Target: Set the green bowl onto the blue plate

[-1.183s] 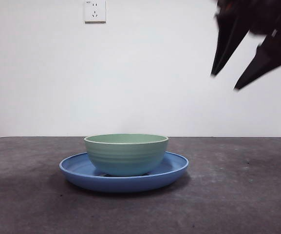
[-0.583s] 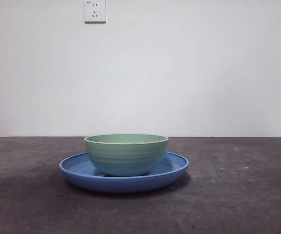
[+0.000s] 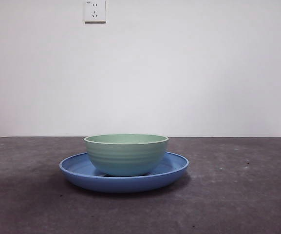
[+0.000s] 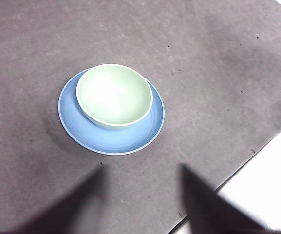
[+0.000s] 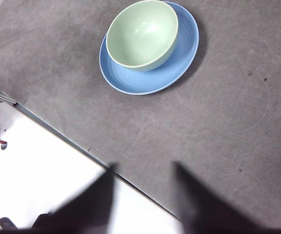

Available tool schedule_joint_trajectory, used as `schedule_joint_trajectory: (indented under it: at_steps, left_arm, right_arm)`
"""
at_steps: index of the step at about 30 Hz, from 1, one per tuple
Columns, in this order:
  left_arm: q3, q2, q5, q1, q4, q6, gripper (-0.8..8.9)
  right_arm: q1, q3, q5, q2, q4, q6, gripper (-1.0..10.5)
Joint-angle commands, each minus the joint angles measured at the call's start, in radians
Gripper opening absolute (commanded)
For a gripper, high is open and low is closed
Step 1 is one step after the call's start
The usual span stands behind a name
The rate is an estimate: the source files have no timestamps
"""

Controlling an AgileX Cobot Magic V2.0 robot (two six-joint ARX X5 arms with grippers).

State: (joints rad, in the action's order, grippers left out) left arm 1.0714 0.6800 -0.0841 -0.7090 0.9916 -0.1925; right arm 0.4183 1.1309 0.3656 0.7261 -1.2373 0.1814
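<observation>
The counter point(image 3: 237, 195) is a dark grey, matte surface with faint lighter scuffs and a few small dark specks, and it runs back to a plain white wall point(image 3: 203, 73). High on that wall sits one white power socket point(image 3: 95, 10). In the wrist views the counter's edge gives way to a white surface beyond it.

There is one green bowl point(image 3: 126, 154) and one blue plate point(image 3: 174, 168), and nothing else stands on the counter. The green bowl sits upright on the blue plate, resting inside the plate's raised rim. From above it lies off-centre, close to one side of the rim, with a wider crescent of bare blue showing on the other side. The bowl is empty, and its outside shows faint horizontal ridges below a lighter rim.

Neither arm appears in the front view. The left hand point(image 4: 140, 195) hangs high above the counter, its two black jaws spread apart and holding nothing, well apart from the plate. The right hand point(image 5: 142, 195) is likewise raised over the counter's edge, jaws parted and empty, with the bowl and plate well apart from it.
</observation>
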Motion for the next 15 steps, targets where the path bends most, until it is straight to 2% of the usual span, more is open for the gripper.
schedule_joint_trajectory:
  at_steps: [1,15]
  left_arm:
    - [0.007,0.005,-0.002,-0.005,-0.012,0.015,0.29]
    - [0.007,0.004,-0.002,-0.005,-0.022,0.015,0.29]
  right_arm:
    - [0.006,0.016,0.001,0.01,0.024,-0.013,0.2]
    - [0.006,0.016,0.0,0.009,0.032,-0.011,0.2]
